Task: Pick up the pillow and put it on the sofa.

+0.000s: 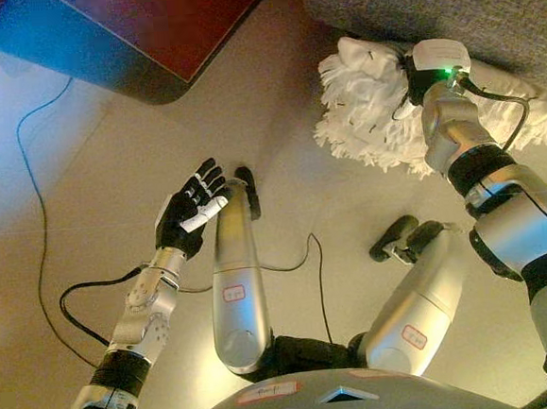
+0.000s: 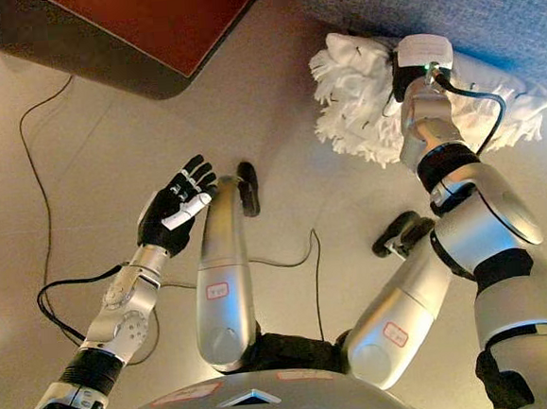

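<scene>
Lying on the pale floor [image 1: 110, 170], the shaggy white fringed pillow [image 1: 366, 112] touches the grey fabric sofa's [image 1: 447, 6] lower edge. The right robot hand [image 2: 406, 80] reaches into it, fingers hidden. The left robot hand [image 1: 190, 209], well away from the pillow, hovers spread.

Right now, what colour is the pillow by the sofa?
White and shaggy: the pillow lies on the floor against the grey sofa. Clearest in the right eye view.
</scene>
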Robot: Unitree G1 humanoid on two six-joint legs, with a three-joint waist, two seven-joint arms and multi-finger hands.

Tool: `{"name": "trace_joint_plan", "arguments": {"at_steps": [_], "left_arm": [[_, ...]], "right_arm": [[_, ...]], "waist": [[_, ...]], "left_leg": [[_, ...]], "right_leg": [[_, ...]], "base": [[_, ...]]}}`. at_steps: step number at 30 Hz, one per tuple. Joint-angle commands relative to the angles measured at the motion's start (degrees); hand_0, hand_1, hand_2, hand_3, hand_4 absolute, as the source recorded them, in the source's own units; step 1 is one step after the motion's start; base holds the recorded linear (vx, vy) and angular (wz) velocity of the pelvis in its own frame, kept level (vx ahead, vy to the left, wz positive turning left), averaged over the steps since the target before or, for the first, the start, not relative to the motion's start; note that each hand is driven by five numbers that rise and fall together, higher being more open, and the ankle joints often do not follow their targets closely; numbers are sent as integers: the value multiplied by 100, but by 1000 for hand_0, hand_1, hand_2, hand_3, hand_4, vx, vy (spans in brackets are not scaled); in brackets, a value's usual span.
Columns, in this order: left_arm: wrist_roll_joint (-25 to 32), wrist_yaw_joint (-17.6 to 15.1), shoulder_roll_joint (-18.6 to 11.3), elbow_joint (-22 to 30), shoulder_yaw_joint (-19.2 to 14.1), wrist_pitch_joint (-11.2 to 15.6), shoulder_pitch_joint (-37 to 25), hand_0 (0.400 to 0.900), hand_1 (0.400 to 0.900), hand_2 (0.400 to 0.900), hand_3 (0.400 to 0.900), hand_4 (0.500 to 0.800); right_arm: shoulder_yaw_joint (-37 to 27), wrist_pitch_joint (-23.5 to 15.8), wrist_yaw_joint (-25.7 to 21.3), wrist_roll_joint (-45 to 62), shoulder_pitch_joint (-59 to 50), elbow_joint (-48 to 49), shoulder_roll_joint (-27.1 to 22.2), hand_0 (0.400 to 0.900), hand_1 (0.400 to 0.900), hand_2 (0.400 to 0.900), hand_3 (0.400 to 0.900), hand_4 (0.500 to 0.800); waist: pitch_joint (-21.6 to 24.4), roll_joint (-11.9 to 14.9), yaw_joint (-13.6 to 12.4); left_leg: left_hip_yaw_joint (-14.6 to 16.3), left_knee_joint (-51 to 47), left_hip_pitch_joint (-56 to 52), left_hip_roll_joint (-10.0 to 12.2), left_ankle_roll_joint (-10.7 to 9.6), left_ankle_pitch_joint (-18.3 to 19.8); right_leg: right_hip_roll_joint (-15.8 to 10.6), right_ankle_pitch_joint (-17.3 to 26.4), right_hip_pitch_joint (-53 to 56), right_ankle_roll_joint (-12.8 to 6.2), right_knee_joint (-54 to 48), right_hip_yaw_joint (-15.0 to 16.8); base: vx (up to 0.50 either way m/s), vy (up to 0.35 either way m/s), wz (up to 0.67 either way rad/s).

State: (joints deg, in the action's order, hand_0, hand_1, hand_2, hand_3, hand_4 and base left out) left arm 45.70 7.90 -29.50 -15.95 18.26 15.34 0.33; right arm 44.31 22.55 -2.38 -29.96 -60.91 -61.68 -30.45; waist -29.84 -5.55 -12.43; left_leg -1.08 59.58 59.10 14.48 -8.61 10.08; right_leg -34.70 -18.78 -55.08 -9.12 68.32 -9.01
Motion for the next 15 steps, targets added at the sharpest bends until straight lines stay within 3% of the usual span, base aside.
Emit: {"name": "trace_joint_plan", "arguments": {"at_steps": [1, 15], "left_arm": [[-149, 0, -129, 578, 96, 430, -60, 900, 900, 900, 900, 800], [-59, -26, -136, 685, 209, 408, -143, 900, 900, 900, 900, 800]], "right_arm": [[-31, 470, 129, -56, -462, -626, -228, 400, 400, 400, 400, 500], [-333, -78, -677, 680, -412, -889, -243, 400, 400, 400, 400, 500]], "waist": [[5, -366, -285], [5, -416, -315]], "left_leg": [[-174, 983, -333, 61, 451, 1001], [-117, 764, -391, 27, 380, 934]], "right_leg": [[190, 512, -483, 292, -157, -190], [217, 617, -359, 251, -393, -199]], "base": [[0, 28, 7], [1, 7, 0]]}}
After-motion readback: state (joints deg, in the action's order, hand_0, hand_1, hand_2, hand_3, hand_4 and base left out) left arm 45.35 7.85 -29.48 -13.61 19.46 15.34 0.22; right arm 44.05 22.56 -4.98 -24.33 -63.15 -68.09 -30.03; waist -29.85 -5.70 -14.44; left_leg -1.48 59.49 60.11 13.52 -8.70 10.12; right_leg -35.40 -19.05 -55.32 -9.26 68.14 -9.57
